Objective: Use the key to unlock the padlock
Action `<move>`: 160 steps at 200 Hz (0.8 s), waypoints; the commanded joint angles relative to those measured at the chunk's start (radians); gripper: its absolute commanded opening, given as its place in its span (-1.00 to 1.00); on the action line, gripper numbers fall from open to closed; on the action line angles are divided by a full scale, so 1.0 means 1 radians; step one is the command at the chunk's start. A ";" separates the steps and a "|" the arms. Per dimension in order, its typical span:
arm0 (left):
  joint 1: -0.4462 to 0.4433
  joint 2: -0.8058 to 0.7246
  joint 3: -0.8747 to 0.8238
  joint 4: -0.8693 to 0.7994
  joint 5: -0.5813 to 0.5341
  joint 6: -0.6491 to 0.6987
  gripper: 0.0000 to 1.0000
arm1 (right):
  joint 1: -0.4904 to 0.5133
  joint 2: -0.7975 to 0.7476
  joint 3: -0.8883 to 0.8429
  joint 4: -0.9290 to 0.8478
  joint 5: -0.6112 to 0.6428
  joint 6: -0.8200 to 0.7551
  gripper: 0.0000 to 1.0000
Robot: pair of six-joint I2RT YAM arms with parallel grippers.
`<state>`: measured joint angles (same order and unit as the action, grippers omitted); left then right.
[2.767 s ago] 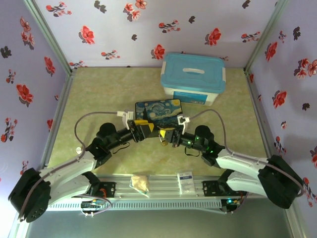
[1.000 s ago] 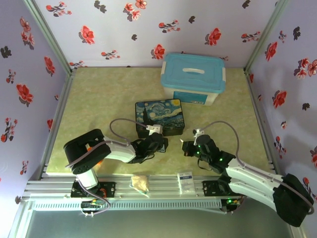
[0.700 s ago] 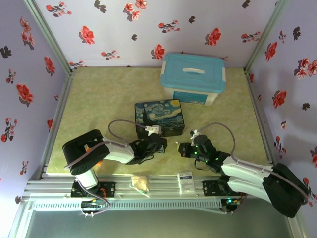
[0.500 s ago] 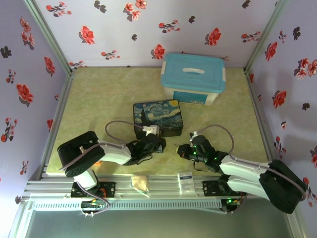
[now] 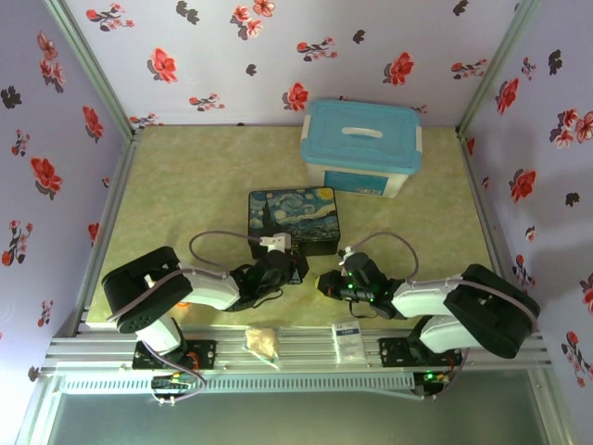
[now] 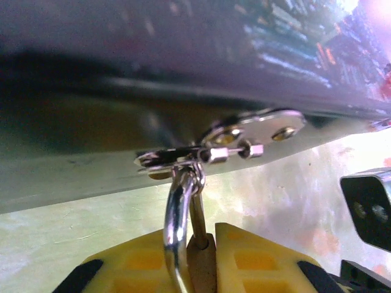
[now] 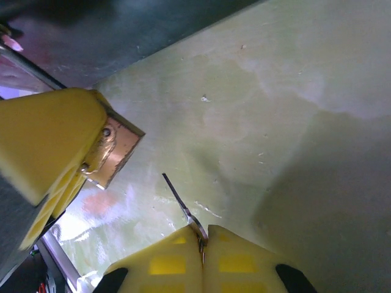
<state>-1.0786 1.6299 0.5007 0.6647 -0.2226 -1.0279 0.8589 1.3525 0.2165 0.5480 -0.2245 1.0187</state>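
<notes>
**Padlock and key just before insertion, read left to right.**

My left pincer (image 6: pixel 201 271) is pressed onto the padlock (image 6: pixel 201 256). The brass body is wedged between the yellow pads (image 6: pixel 134 271) at six o'clock of the left wrist view. Its silver shackle (image 6: pixel 177 210) rises toward twelve o'clock through the hasp (image 6: pixel 250 137) of the painted tin (image 5: pixel 295 215), so the lock is tethered to the tin.

In the right wrist view the padlock's bare end juts from my left pad at nine o'clock. The key (image 7: pixel 181 204) sits at six o'clock, its blade aimed at about eleven o'clock. The key is clear of the padlock and held above the green table (image 7: pixel 275 91).

My right pincer (image 7: pixel 201 235) is pressed together on the key's head, with most of the blade showing beyond the pad tips.

Hazards, as I judge them:

- **Missed keyway.** The blade points past the lock's end rather than into it. A straight push would skate the tip over the brass.
- **Key pivoting.** I pinch a thin key by its head alone. Any side load at the tip could swing it between my pads, or flick it onto the table.
- **Lock yielding.** The body could twist or slide in my left pads under the push.
- **Tin dragged.** Because the shackle is hooked through the hasp, a pull from my left pincer would haul the tin along and shift the target.
- **Collision.** My two pincers work just beside each other, so a wide correction could knock pad against pad.
</notes>
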 commanded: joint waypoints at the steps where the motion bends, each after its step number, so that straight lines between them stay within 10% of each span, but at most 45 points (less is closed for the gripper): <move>1: 0.012 -0.010 -0.016 0.113 -0.004 -0.033 -0.64 | 0.019 0.010 0.034 0.049 0.016 0.017 -1.00; 160: 0.035 0.075 -0.082 0.298 0.047 -0.108 -0.90 | -0.050 0.076 0.001 0.301 -0.048 0.066 -1.00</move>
<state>-1.0470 1.6878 0.4362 0.8700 -0.2047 -1.1191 0.8520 1.4590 0.2253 0.7341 -0.2405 1.0756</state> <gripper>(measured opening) 0.133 0.039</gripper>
